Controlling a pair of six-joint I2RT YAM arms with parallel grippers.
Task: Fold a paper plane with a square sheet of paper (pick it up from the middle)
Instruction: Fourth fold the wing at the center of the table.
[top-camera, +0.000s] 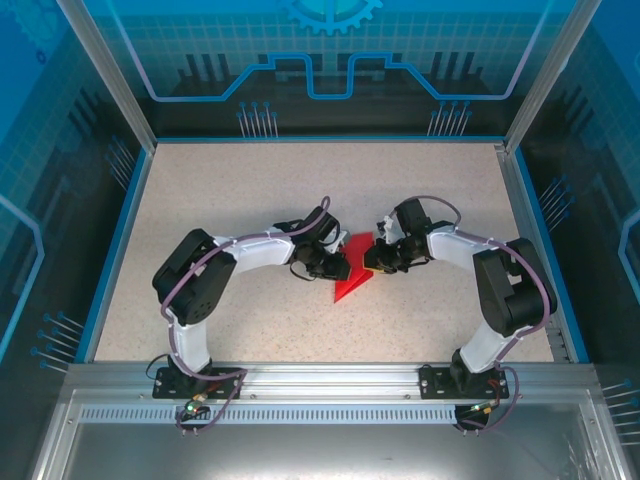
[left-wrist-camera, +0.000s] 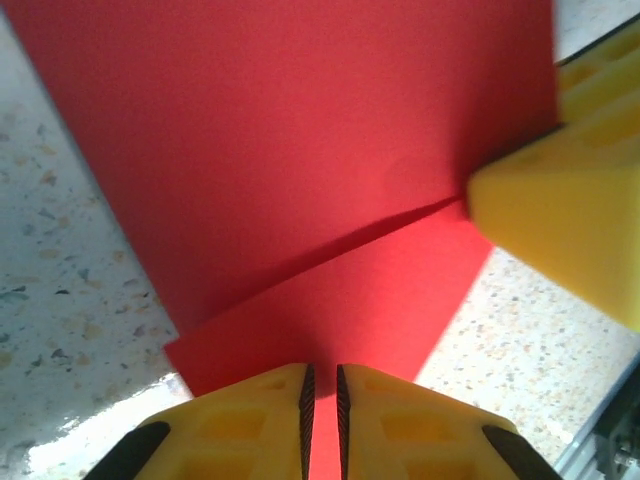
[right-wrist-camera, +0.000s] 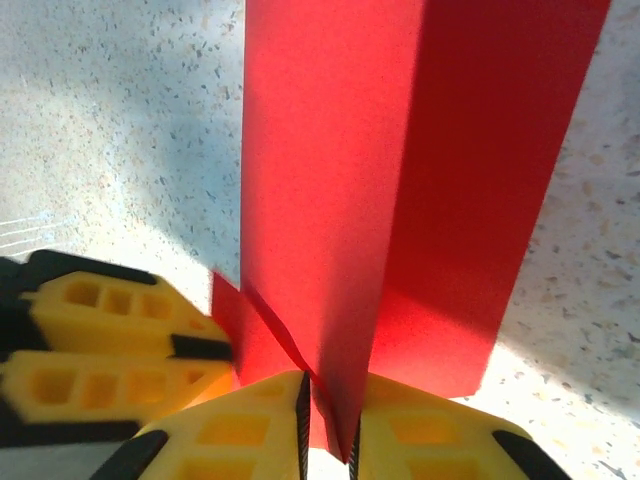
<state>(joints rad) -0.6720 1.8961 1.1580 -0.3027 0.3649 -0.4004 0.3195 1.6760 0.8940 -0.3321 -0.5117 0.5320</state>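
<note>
Thin, light and easily torn, the square sheet of paper (top-camera: 352, 280) stands part-folded at the middle of the table (top-camera: 250, 200); left gripper (left-wrist-camera: 322, 400) and right gripper (right-wrist-camera: 328, 415) are each slightly open at its edge; best held at creases

left gripper (top-camera: 335, 263) and right gripper (top-camera: 373, 258) cover part of the square sheet of paper (top-camera: 352, 286).

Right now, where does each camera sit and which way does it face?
Top: above and behind, looking down at the table; both arms show, meeting at the red paper.
Left wrist: behind the left claw, seen at the bottom, facing the paper.
Right wrist: behind the right claw, seen at the bottom, facing the paper.
Shared: both wrist views show the paper and the opposite claw.
</note>
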